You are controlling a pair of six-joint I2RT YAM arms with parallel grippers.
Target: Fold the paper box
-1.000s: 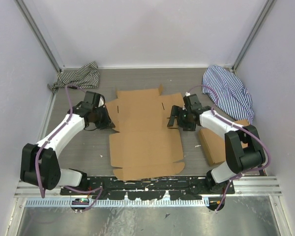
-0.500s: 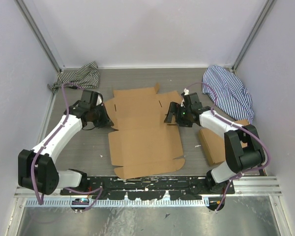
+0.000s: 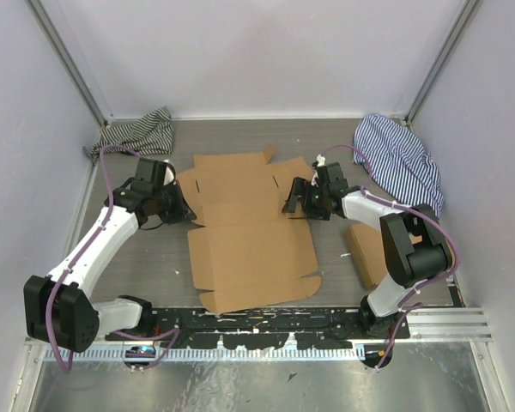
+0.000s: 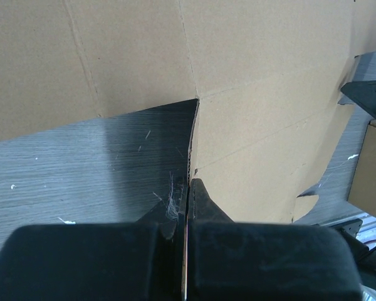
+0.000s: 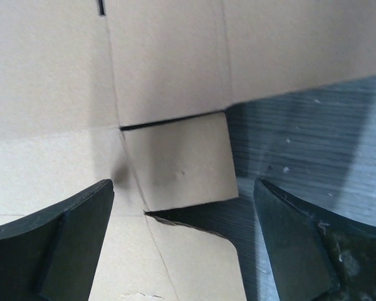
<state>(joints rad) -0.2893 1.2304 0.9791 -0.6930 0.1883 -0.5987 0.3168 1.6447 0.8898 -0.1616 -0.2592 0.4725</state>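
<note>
The paper box (image 3: 249,227) is a flat brown die-cut sheet lying in the middle of the table. My left gripper (image 3: 182,209) is at its left edge, shut on the edge of a side flap (image 4: 250,157), which shows thin between the fingers. My right gripper (image 3: 293,200) is at the sheet's right edge, open. Its fingers (image 5: 56,244) straddle a small side tab (image 5: 178,163) that is lifted slightly off the table. The sheet's back flaps (image 3: 232,172) are raised a little.
A striped cloth (image 3: 137,133) lies at the back left and a blue striped cloth (image 3: 399,159) at the back right. A thicker stack of flat brown cardboard (image 3: 369,253) lies by the right arm. Walls enclose three sides.
The left gripper has risen a little, and the right gripper has moved slightly toward the back of the table. The sheet has shifted with them and its back part has lifted slightly. The right gripper is still open around the side tab.
</note>
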